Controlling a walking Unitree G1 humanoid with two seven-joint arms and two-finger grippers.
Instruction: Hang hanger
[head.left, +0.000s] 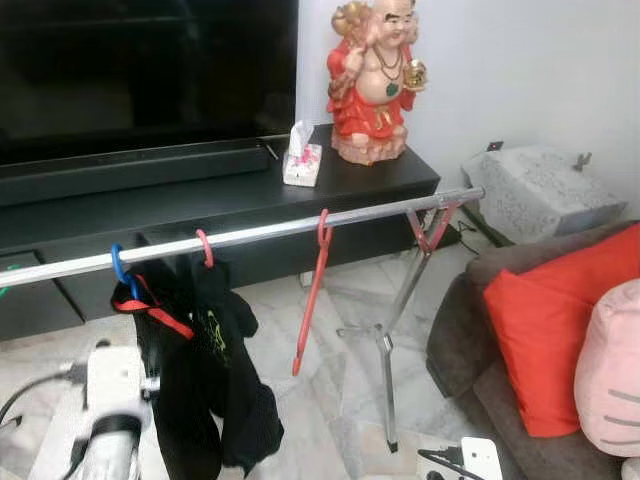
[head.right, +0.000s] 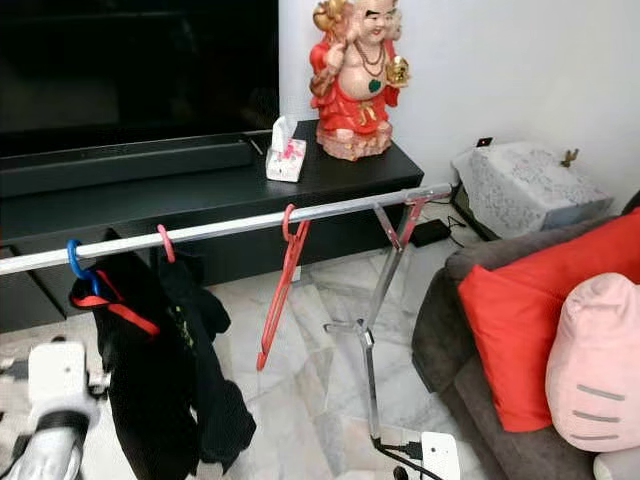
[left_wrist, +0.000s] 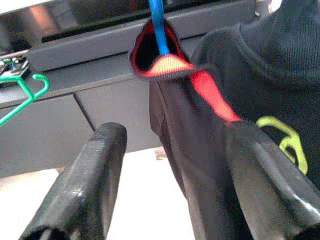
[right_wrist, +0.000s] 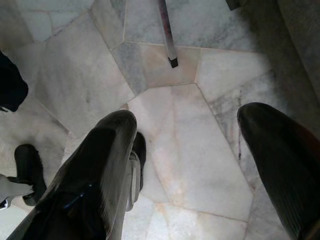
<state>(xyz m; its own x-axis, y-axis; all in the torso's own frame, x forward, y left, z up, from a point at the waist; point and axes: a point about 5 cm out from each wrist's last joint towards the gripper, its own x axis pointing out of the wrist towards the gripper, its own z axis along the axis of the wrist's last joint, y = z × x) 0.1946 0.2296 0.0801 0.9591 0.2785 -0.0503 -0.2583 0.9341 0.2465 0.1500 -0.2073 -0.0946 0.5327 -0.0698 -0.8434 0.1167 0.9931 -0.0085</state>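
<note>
Left eye view: silver rail (head.left: 260, 233) runs across the room on a metal stand (head.left: 385, 340), in front of a black TV cabinet (head.left: 200, 200). Red hanger (head.left: 312, 300) hangs empty from the rail near its middle, tilted. Further left, a blue hanger (head.left: 122, 270) and a pink hanger (head.left: 204, 248) hold black clothes (head.left: 205, 370). Left arm (head.left: 110, 420) shows low at the left, just left of the clothes. Red figurine (head.left: 372, 80) and tissue box (head.left: 303, 155) sit on the cabinet; red cushion (head.left: 560, 330) on the sofa at the right. Left wrist view: left gripper (left_wrist: 172, 180) has its two fingers spread wide, holding nothing, pointed at the black clothes just ahead; green hanger (left_wrist: 22, 97) hangs in front of the cabinet. Right wrist view: right gripper (right_wrist: 197, 170) is wide open and empty, aimed down at the marble floor (right_wrist: 175, 130).
</note>
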